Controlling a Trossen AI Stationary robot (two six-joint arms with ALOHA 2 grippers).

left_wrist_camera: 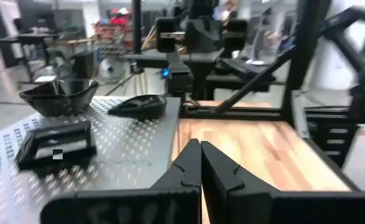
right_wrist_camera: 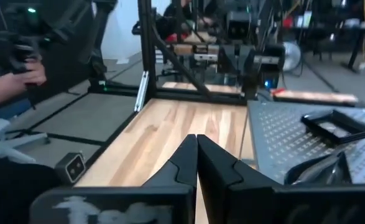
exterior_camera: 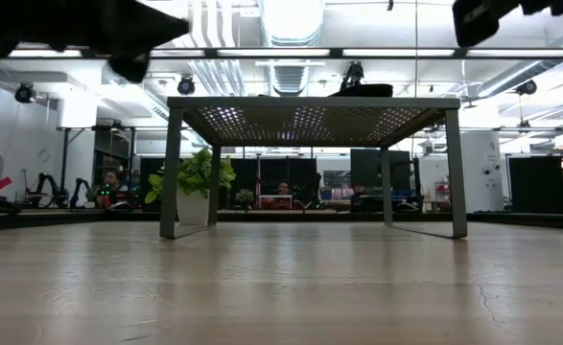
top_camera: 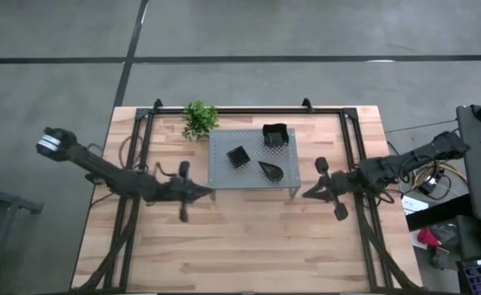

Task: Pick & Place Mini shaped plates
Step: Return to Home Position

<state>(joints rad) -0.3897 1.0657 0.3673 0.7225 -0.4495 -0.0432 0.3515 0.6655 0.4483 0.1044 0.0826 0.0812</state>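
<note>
Left gripper (top_camera: 210, 193) has its two fingers pressed together on nothing and hangs just off the front-left corner of the stand (top_camera: 222, 168). Same story for the right gripper (top_camera: 307, 194), fingers together and empty, just off the stand's front-right corner. Every one of the mini shaped plates we can spot is up on the stand: a deep square pile (top_camera: 274, 133) toward its back-right, a smaller square one (top_camera: 238, 156) around its middle, and the teardrop stack (top_camera: 270, 170) close to its front edge. So the placing looks done to us, and what's left is getting the arms away cleanly. That's where we'd worry a bit. Both grippers sit near the stand's front legs, so a retreat that swings sideways could clip a leg or the edge and jolt everything. We'd expect the teardrop stack (glossy on glossy, nearest the edge) to slide first. The potted plant (top_camera: 199, 120) by the stand's back-left corner looks safely out of reach. As for writing, there are raised marks (left_wrist_camera: 121, 214) on the gripper bodies in the wrist views, but we can't read them, and we see no brand or label on the plates or the stand.
</note>
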